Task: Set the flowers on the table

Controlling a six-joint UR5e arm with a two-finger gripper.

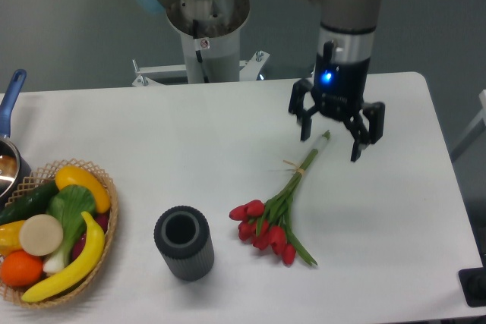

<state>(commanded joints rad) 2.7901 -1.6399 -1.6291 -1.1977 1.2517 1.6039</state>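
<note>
Near edge, left: wicker basket (106,210) with banana (72,267), orange (20,268), a yellow pepper, greens and a pale round slice. Right of it, a dark ribbed cup (183,243) stands upright, open top up, apart from everything else.

Center-right: flowers (277,214) lie flat on the table (152,134). Red heads bunch toward the near side, close to the cup but not touching it. Green stems run up and right, twine tie about midway, cut ends pointing at the gripper (329,141).

Gripper hangs over the stem ends, pointing down, blue light lit on its body. The 2 fingers are spread wide apart, nothing between them. Left-side finger (305,128) sits just beside the stem tip, right-side one farther off to the right of the stems. Stem tip falls roughly in the gap between the 2 fingers; contact cannot be told, looks clear of the stems.

Far left edge: a pot (7,165) with blue handle, partly cut off. Far back: arm base column (206,36) behind the table.
</note>
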